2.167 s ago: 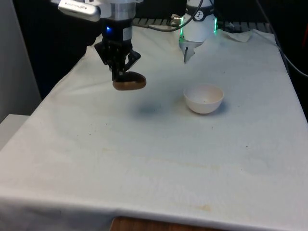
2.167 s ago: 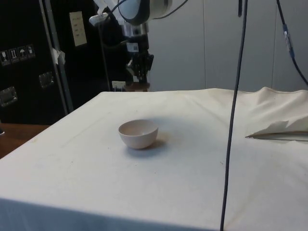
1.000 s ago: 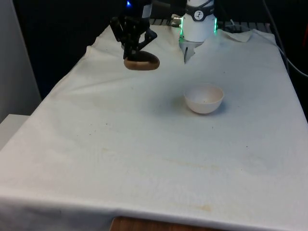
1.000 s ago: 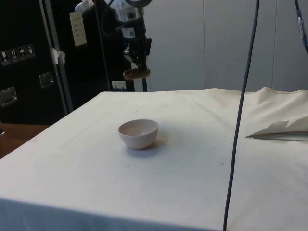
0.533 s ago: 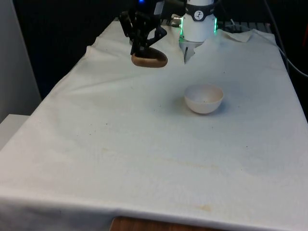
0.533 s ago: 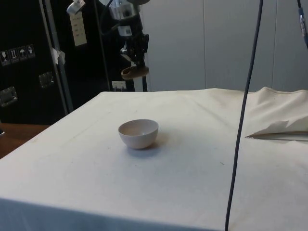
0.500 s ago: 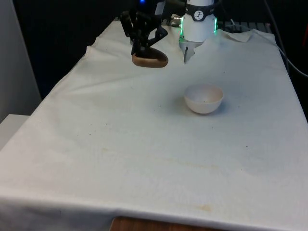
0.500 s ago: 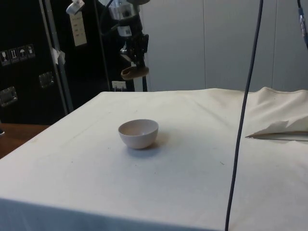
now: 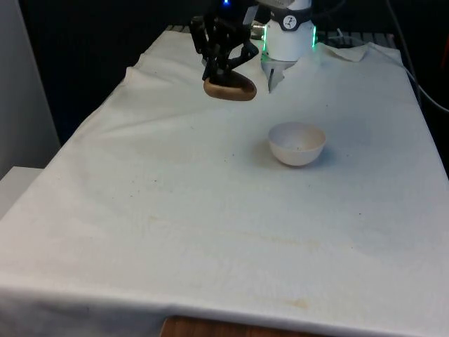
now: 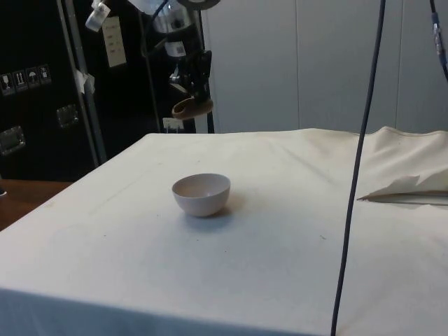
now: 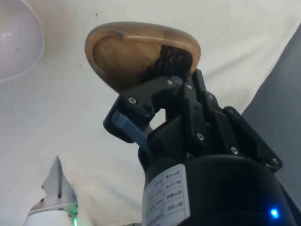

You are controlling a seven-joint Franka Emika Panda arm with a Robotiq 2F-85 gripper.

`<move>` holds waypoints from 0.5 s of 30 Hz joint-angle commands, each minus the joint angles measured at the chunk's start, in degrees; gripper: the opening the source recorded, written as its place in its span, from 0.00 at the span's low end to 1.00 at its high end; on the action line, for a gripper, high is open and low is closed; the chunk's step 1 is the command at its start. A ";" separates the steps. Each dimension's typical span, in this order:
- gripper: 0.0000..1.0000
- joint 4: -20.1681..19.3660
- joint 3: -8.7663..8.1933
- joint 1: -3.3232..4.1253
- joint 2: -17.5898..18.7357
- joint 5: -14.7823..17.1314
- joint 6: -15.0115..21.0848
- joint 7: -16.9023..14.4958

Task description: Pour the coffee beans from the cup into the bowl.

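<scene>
Covering the whole tabletop (image 9: 210, 232), the white cloth carries just one thing, a white bowl (image 9: 297, 143) resting near the middle of the far half, a little toward the front view's right edge. The gripper (image 9: 223, 50) hangs high over the far end of the tabletop, toward the far corner on the front view's left, its fingers clamped on the rim of a brown wooden cup (image 9: 229, 88). In the wrist view the cup (image 11: 141, 52) sits tipped, its hollow facing the camera, with dark coffee beans (image 11: 170, 57) heaped against the side where the fingers pinch.

Over the last couple of seconds the cup, already in the air, has risen higher and travelled up and across toward the bowl's side of the table, and it has begun to lean. It is still well apart from the bowl and not above it, so the carry looks unfinished; pouring should wait until the cup's lip is over the bowl.
</scene>
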 commanded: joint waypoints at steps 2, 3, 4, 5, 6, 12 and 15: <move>0.00 -0.29 0.23 0.34 -0.52 -1.26 -0.63 1.20; 0.00 -0.52 0.57 0.40 -0.86 -1.95 -0.97 1.66; 0.00 -0.63 0.69 0.40 -0.97 -2.23 -1.15 1.95; 0.00 -0.80 0.92 0.40 -1.15 -2.58 -1.32 2.23; 0.00 -0.97 1.09 0.46 -1.32 -2.92 -1.43 2.52; 0.00 -2.46 2.35 0.34 -2.35 -5.21 -2.01 4.47; 0.00 -3.09 2.86 0.34 -2.75 -6.07 -2.12 5.33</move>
